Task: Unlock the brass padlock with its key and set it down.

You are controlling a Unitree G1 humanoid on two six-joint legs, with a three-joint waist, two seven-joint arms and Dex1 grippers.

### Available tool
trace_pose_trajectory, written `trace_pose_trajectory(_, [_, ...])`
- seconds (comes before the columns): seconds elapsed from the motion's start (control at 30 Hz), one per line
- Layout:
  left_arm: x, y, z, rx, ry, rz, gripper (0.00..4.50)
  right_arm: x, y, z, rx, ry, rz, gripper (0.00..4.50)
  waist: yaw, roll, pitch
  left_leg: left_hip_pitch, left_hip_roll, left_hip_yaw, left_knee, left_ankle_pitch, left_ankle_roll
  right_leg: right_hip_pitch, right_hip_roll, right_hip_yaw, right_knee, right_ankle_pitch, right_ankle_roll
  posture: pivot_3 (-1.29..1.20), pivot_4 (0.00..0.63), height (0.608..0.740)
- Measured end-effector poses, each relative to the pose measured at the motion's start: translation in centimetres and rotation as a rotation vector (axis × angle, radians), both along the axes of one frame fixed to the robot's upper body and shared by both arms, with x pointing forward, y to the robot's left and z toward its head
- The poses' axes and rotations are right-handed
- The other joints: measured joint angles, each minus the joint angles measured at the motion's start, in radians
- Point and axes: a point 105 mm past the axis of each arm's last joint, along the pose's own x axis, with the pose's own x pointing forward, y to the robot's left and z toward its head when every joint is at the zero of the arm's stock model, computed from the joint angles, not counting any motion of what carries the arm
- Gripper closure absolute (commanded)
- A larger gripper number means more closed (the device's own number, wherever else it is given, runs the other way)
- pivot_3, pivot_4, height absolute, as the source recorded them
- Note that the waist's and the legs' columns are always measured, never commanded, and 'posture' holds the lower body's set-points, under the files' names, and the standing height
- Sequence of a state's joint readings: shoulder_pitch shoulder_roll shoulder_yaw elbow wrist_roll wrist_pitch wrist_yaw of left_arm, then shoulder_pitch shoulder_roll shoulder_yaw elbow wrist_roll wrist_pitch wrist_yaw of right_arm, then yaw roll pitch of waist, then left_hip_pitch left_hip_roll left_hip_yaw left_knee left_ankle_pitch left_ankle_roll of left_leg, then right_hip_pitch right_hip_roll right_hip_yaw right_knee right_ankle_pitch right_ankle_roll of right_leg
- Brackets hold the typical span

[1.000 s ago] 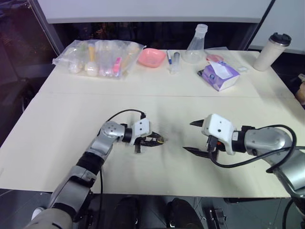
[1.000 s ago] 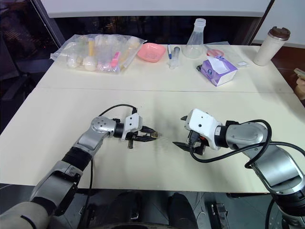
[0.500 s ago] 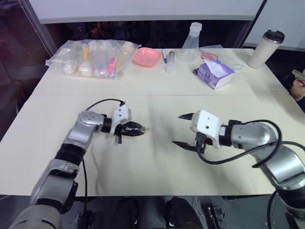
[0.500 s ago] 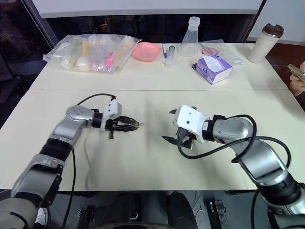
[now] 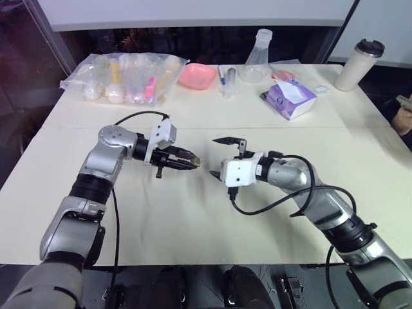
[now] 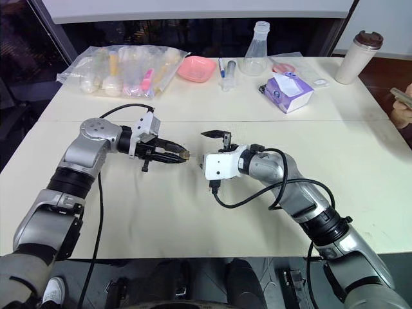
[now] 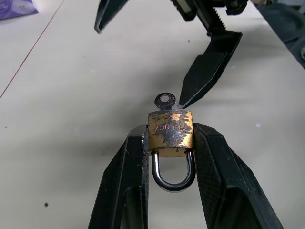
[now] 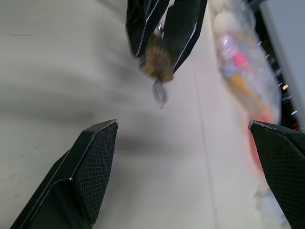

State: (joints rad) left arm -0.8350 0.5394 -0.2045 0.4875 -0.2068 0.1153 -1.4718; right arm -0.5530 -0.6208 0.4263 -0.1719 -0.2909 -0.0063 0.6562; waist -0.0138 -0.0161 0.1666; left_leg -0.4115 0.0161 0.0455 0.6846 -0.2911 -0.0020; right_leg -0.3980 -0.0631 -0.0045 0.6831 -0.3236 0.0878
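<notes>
Head views: left gripper (image 5: 193, 163) is clamped on the brass padlock (image 5: 195, 160), held above the table (image 5: 193, 219) near its middle, fingers pointing toward the right arm. Right gripper (image 5: 220, 156) sits just beside it, jaws spread wide, nothing in them, one finger up and one low next to the padlock. Along the far edge of the table: plastic bag (image 5: 125, 77) of small items, pink dish (image 5: 197, 76), glass flask (image 5: 257, 59), purple tissue pack (image 5: 293, 98), lidded cup (image 5: 360, 64). Left wrist view: padlock body pinched between the two black fingers (image 7: 125, 186) by its sides, silvery shackle (image 7: 174, 171) seated in the body and pointing back toward the wrist, key (image 7: 165, 101) sticking out of the far end. Both right-gripper fingertips are still a little short of the key head. Right wrist view: its own fingers (image 8: 86, 171) are far apart, the padlock and dangling key hang ahead between them, gripped by the left fingers, well above the tabletop.
</notes>
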Motion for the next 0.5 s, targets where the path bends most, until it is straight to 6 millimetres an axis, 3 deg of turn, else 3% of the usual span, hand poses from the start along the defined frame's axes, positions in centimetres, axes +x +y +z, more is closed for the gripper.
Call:
trace_pose_trajectory(0.23, [0.2,0.0,-0.3,-0.006,-0.002,0.005,3.76,-0.3,0.9,-0.1,0.011,0.007,0.024,0.0,0.002,0.0,0.0,0.0,0.0,0.0,0.0,0.0,0.0,0.0,0.0,0.0,0.0,0.0,0.0,0.0,0.15,0.715])
trace_pose_trajectory(0.33, [0.2,-0.2,-0.3,-0.012,-0.002,0.003,3.76,-0.3,1.3,-0.1,0.019,0.005,0.029,0.85,0.001,0.0,0.0,0.0,0.0,0.0,0.0,0.0,0.0,0.0,0.0,0.0,0.0,0.0,0.0,0.0,0.15,0.715])
trace_pose_trajectory(0.5, [0.2,-0.3,-0.2,-0.02,-0.006,0.007,3.76,-0.3,1.7,-0.4,0.012,0.001,0.032,3.37,0.0,0.0,0.0,0.0,0.0,0.0,0.0,0.0,0.0,0.0,0.0,0.0,0.0,0.0,0.0,0.0,0.15,0.715])
